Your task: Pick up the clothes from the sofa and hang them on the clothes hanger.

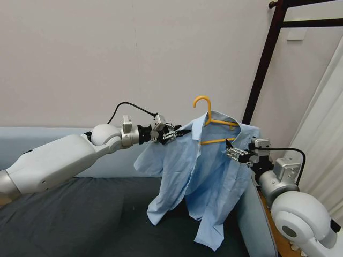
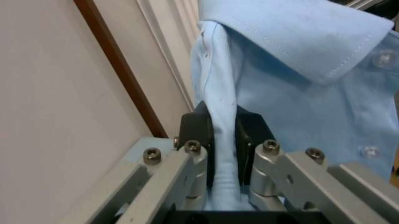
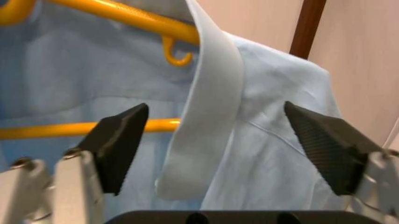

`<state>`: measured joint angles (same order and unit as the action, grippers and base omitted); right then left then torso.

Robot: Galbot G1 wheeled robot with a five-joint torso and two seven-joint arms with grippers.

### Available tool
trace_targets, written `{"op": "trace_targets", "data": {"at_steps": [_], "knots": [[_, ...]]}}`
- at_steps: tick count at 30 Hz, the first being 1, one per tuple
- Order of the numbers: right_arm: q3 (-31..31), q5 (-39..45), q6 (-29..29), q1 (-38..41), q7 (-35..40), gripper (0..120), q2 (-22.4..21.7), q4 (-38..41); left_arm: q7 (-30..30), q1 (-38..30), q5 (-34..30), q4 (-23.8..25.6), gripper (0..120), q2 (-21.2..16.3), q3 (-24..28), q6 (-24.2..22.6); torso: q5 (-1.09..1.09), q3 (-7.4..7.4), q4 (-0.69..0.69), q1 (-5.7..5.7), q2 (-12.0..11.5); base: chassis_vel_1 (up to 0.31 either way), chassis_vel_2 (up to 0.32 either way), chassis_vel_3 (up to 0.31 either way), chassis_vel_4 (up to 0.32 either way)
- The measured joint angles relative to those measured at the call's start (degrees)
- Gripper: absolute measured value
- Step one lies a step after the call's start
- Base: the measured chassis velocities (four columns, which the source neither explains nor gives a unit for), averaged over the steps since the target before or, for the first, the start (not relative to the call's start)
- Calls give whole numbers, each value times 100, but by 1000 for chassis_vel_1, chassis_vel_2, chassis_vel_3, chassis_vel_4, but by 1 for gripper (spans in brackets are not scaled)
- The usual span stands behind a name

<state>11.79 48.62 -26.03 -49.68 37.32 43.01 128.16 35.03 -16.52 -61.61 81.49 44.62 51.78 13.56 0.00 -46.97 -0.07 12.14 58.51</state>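
Fingers (image 2: 251, 133) of left gripper (image 1: 170, 134) are clamping shirt (image 1: 214, 176); right gripper (image 3: 215, 106) is gaping astride collar (image 3: 210, 70) | risk: hanger (image 3: 124, 19) seems unheld; any tug could be sliding shirt off

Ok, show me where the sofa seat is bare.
Bare: the dark sofa seat under the left arm, from the backrest across to the hanging tail of the shirt. Crowded: the right end, where it hangs on the yellow hanger between the left gripper, shut on it, and the open right gripper.
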Motion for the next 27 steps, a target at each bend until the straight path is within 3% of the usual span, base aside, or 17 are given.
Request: {"op": "trace_targets", "data": {"at_steps": [14,17,20,27], "knots": [[-42,-578,41,-81,-111,29,1,-127,45,15,-4,-69,7,100,-25,0,0,0,0,0,0,0,0,0,0],[-44,-662,81,-103,-153,22,-20,-139,49,11,-4,-66,7,105,-20,0,-1,0,0,0,0,0,0,0,0],[-37,-733,171,-142,-189,8,-62,-139,49,9,-4,-55,7,108,-15,1,-1,0,1,0,0,0,0,0,0],[-7,-913,353,-218,-356,0,-135,-95,58,9,-2,-71,7,99,-11,5,-1,0,0,0,0,0,0,0,0]]}}
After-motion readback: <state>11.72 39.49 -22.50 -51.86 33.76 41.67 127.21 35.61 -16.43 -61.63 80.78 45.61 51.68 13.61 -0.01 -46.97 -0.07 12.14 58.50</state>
